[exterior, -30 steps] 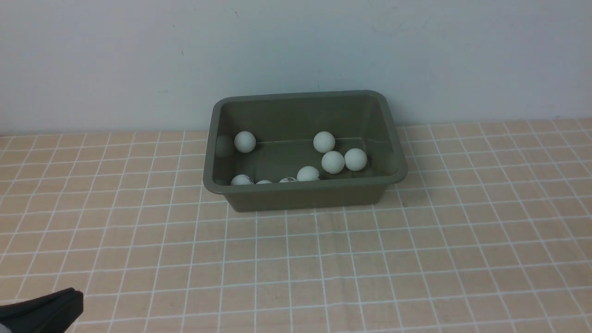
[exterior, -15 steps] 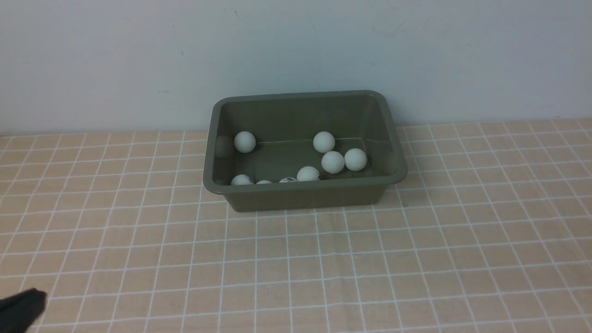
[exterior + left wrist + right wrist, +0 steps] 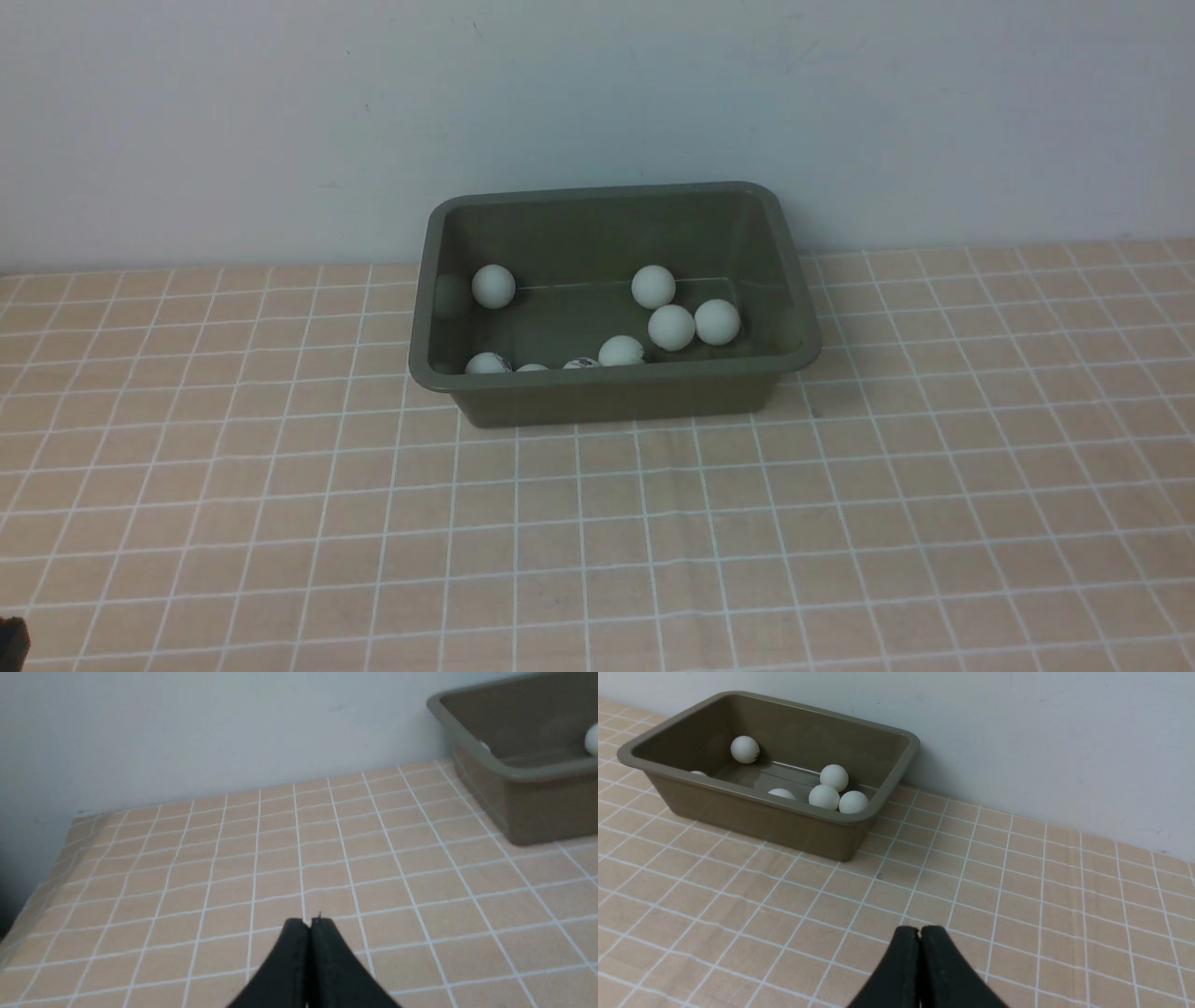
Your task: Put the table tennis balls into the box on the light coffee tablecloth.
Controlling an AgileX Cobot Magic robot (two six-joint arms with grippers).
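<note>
Inside box point(image 3: 616, 387) on light coffee tablecloth point(image 3: 653, 541): table tennis balls point(image 3: 671, 328). Left gripper point(image 3: 309, 924) and right gripper point(image 3: 920, 931) pressed together, empty, above cloth.

The work surface is covered by a peach-beige tablecloth point(image 3: 653, 523) printed with a grid of thin white lines. The cloth lies mostly flat, with slight creases near the front, and runs back to a pale wall point(image 3: 597, 103). In the left wrist view its left edge drops off the table side. One item stands directly on the cloth: an olive-green plastic box point(image 3: 611, 397), rectangular with rounded corners and a flared rim, set towards the back, near the wall. Its base rests flat on the cloth.
</note>
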